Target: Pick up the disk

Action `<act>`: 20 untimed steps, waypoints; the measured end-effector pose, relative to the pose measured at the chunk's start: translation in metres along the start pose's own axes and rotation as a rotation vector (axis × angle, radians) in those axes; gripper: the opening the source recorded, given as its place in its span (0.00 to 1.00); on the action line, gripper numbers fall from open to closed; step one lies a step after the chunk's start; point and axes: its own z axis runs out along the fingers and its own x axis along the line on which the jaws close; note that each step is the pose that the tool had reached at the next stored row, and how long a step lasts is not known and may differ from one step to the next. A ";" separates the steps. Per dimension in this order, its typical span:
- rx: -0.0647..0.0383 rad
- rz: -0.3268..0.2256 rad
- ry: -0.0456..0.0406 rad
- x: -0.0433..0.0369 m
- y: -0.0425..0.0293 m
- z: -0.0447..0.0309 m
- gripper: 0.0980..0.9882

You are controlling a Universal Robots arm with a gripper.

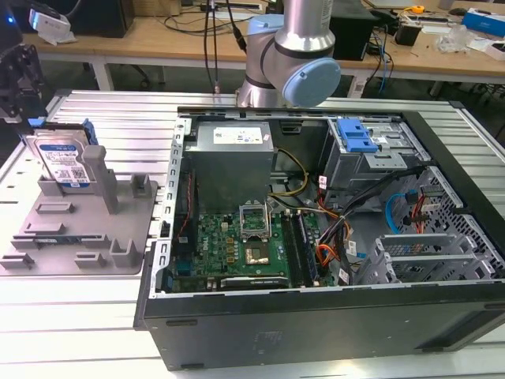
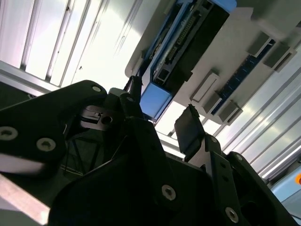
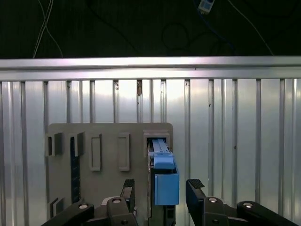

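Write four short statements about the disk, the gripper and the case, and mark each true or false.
The disk stands on edge in the gray fixture. True.
The gripper is shut on the disk. False: its fingers are open, one each side of the disk's blue end, with gaps.
The computer case has its side open. True.
The disk lies inside the computer case. False: it sits in the fixture, on the exterior view's left of the case.

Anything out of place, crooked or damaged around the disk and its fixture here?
Nothing stands out. The disk stands on edge in its slot on the gray fixture, with no damage visible, and the open gripper has a finger on either side of its blue end.
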 end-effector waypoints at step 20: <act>0.000 0.000 0.0000 -0.0005 0.0001 0.0186 0.52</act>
